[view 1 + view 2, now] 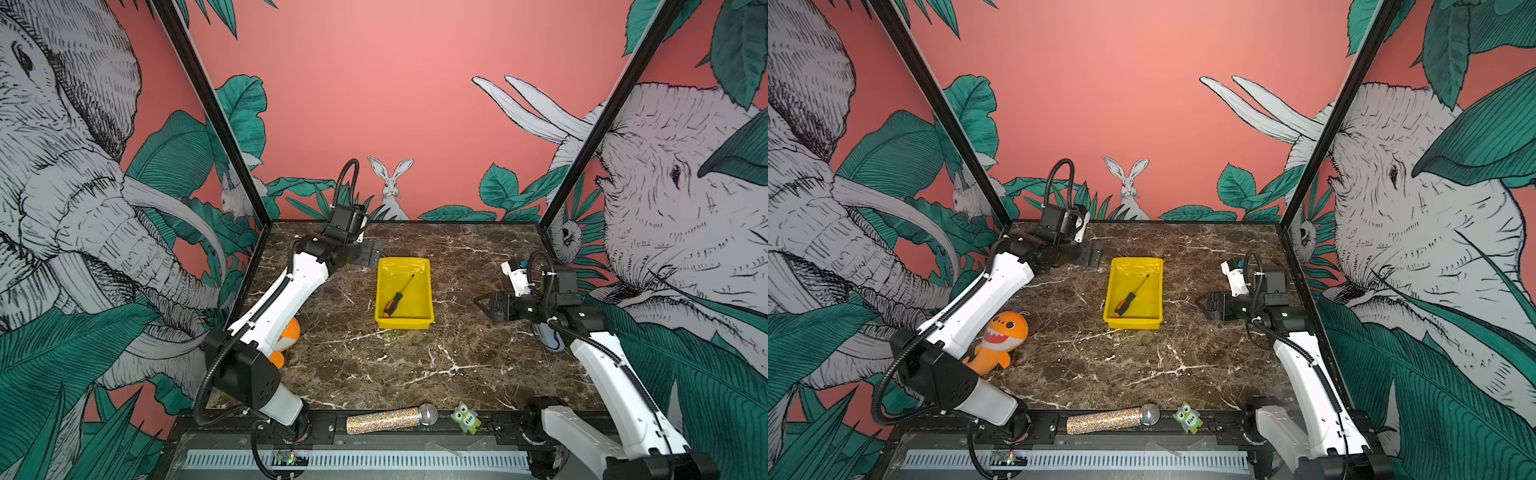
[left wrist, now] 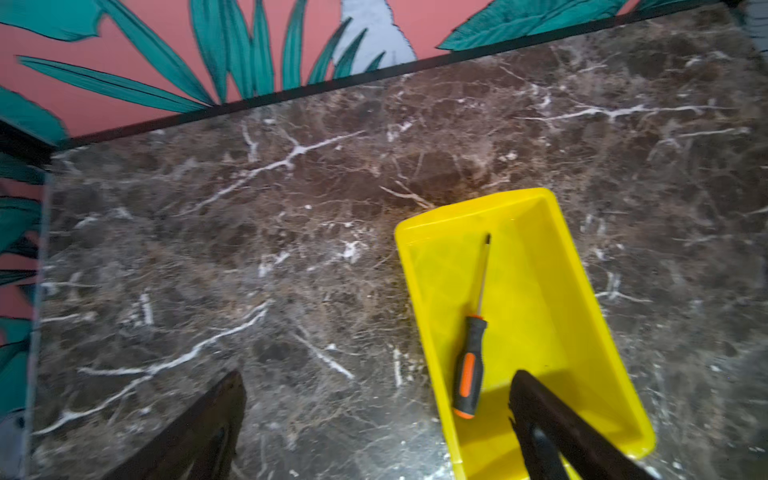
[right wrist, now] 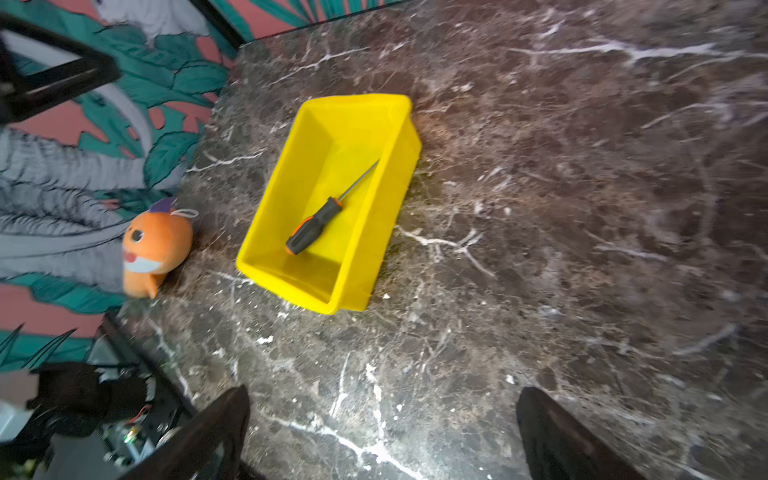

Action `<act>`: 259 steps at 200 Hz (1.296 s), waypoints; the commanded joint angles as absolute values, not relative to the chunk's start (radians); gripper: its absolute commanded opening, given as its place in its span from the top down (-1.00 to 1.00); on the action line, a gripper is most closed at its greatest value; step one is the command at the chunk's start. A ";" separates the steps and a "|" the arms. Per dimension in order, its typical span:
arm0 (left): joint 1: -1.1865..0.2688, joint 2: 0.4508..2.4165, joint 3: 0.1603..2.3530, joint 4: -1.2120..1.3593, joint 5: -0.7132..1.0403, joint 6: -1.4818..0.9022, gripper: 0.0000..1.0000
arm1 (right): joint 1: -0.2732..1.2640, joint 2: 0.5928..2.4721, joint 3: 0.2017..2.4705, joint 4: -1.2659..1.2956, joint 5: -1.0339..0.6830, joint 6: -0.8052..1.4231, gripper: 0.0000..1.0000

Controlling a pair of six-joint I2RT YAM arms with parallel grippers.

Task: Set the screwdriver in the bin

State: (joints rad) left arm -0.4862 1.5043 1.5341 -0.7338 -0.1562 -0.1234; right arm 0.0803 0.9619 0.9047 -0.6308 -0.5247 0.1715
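We find the screwdriver [image 1: 398, 296] lying in the bin [image 1: 405, 323], lengthwise (handle toward the front). The left claw [image 1: 368, 254], spread and empty, is nearer, by the far corner; the right claw [image 1: 482, 306] is spread too.

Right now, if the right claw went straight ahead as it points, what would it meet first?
Probably the near side wall of the shallow yellow plastic bin. The open right claw points toward it; its height is unclear, so it might pass over the rim.
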 commanded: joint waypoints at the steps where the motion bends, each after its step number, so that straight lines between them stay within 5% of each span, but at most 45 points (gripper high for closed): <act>1: -0.496 1.413 1.447 -0.646 -0.282 0.004 -0.99 | 0.078 0.925 0.955 -0.599 -0.227 0.246 -0.99; 54: -0.464 1.319 1.279 -0.439 -0.282 0.008 -0.99 | 0.077 0.883 0.948 -0.509 0.111 0.263 -0.99; 143: -0.220 1.212 1.047 -0.117 0.036 -0.072 -0.99 | 0.074 0.911 0.785 -0.194 0.234 0.231 -0.99; 214: -0.205 1.252 0.988 -0.103 -0.090 0.102 -0.99 | 0.074 1.029 0.687 -0.024 0.370 0.221 -0.99; 259: -0.206 1.244 0.821 0.052 -0.268 0.106 -0.99 | 0.074 1.147 0.645 0.101 0.309 0.158 -0.98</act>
